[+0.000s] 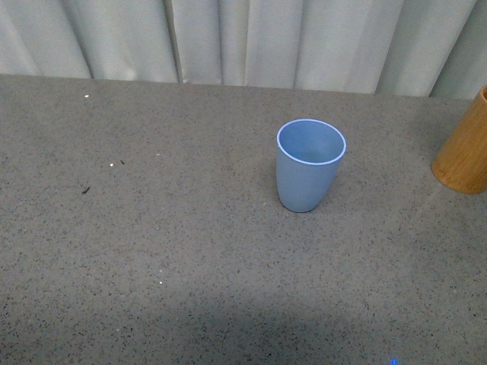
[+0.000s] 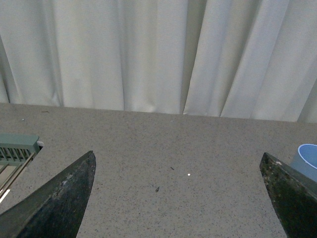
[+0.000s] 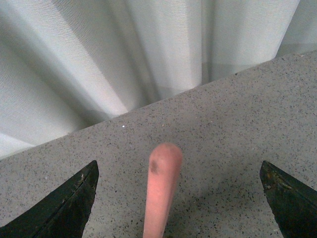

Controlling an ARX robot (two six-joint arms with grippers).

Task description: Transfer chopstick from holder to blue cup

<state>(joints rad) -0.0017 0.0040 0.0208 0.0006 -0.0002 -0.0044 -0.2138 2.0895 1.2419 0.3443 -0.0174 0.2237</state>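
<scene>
Your right gripper is spread wide. The pink chopstick rises between its fingers and touches neither, so nothing is pinched. The stick sits slightly off-centre in the gap. Its lower end is out of the right wrist view, so you cannot confirm there that it stands in the holder. In the front view that orange-brown wooden cylinder is cut off by the picture's edge, and no stick shows on the part you can see. The blue cup stands upright on the grey speckled table, well apart from the holder, and looks empty.

The first risk is the close. One finger will probably reach the off-centre stick first and push it sideways, and a thin, smooth rod could then twist or slide out of the pinch. If you lift at a slant, the stick may bind against the holder's wall and drag or tip the cylinder.

The second risk is the drop. The cup narrows to a small base and looks light. A long stick released against its rim could lever it over, and a high release could let the stick bounce out.

Your left gripper is also spread and holds nothing. The cup shows just beside one of its fingers, so a careless sideways move there could knock the cup.
</scene>
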